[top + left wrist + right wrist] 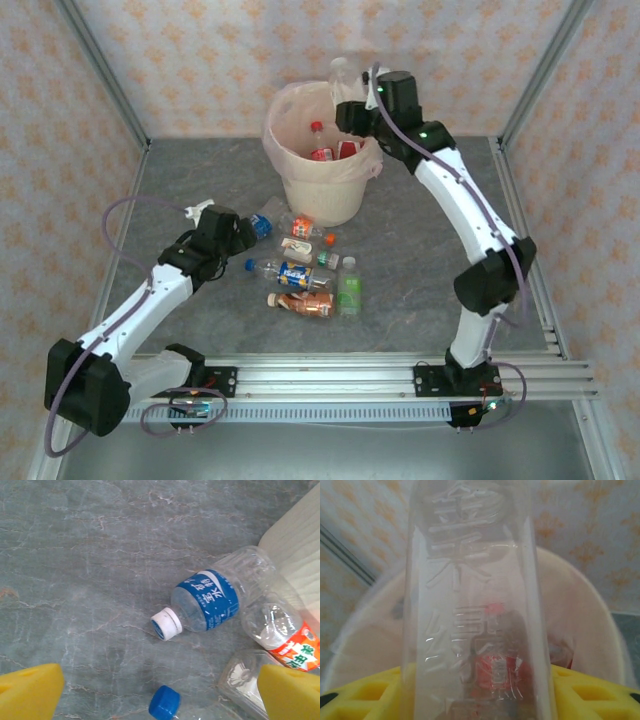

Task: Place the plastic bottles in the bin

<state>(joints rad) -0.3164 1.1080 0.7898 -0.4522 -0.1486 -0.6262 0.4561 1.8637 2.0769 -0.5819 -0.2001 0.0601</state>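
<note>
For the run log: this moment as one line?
right gripper: holds clear bottle over bin | left gripper: open above blue-label bottle | other bottles on table

Under me lay a grey tabletop (430, 260), veined like marble. Close up from the left wrist camera, the tabletop (90, 555) showed thin pale cracks running across it. Cream wallpaper (200, 60) printed with orange flower shapes closed it in at the back and on both sides, and I saw that wallpaper (585, 525) again, blurred, from the right wrist camera. A left post (105, 70) and a right post (542, 70) of aluminium slanted at the back corners. Along the near edge ran a silver rail (340, 372), with a pale slotted strip (330, 410) just in front of it.
</note>
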